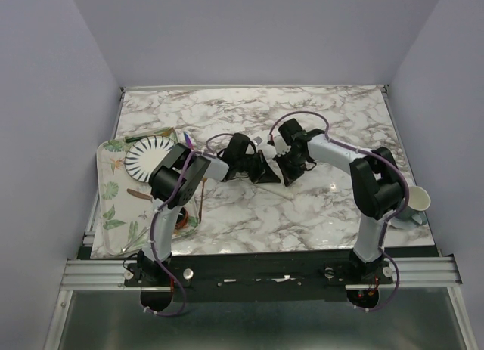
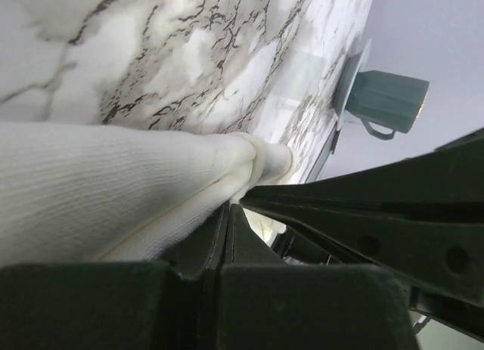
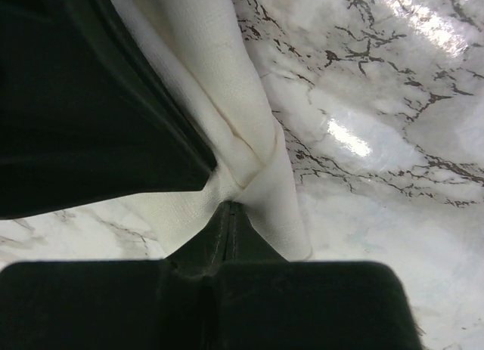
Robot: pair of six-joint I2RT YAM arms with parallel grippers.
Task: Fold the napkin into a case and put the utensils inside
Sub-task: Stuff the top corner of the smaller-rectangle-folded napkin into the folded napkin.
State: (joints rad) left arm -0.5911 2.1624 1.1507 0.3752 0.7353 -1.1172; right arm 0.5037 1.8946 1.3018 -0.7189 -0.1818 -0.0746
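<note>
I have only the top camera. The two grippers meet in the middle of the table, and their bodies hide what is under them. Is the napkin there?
Observer: Yes. In the left wrist view the left gripper is shut on a folded edge of the cream napkin.
Operator: And the right one?
Observer: The right wrist view shows the right gripper shut on a fold of the same cloth.
Operator: Is the cloth flat where it is gripped?
Observer: No. In the right wrist view it is gathered in creases at the pinch, with the bare marble table beside it.
</note>
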